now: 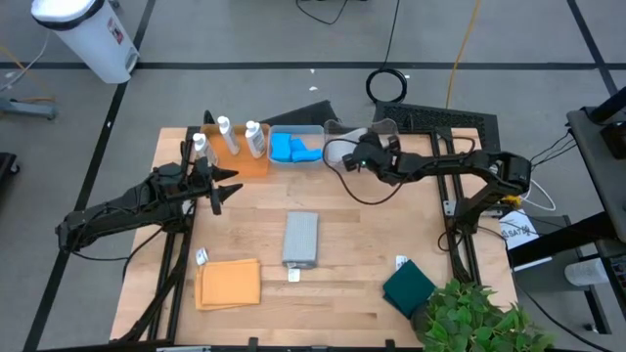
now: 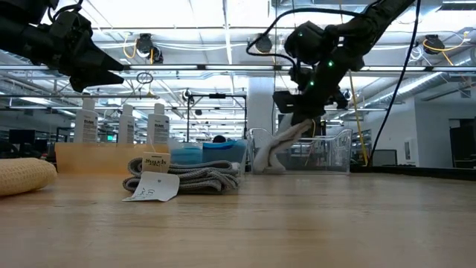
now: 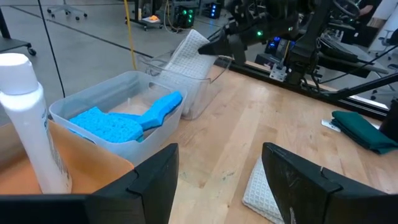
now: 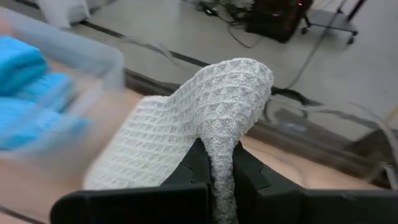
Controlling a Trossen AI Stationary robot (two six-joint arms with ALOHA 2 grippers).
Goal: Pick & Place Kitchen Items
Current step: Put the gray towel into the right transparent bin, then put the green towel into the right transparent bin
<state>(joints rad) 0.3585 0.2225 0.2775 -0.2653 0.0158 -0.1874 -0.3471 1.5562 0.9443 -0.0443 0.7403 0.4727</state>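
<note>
1. The right gripper (image 1: 348, 159) is hanging at 12 o'clock over the clear bin (image 1: 383, 132), its jaws clamping a pale waffle cloth (image 4: 205, 118) that is draping down into the bin
2. The left gripper (image 1: 227, 186) is waiting at 10 o'clock, beside the bottles (image 1: 227, 137) on the orange tray (image 1: 249, 164); its jaws are standing apart and carrying nothing
3. Sponges (image 1: 293, 149) are already lying in the bin just left of the cloth bin, so that part is looking done
4. Still lying out on the table (image 1: 362, 254): a grey cloth (image 1: 301, 238) at centre, an orange cloth (image 1: 229, 283) at 7 o'clock and a green cloth (image 1: 407, 286) at 5 o'clock
5. My judgement: the sorting is roughly halfway, with three cloths waiting and the held one not yet released
</note>
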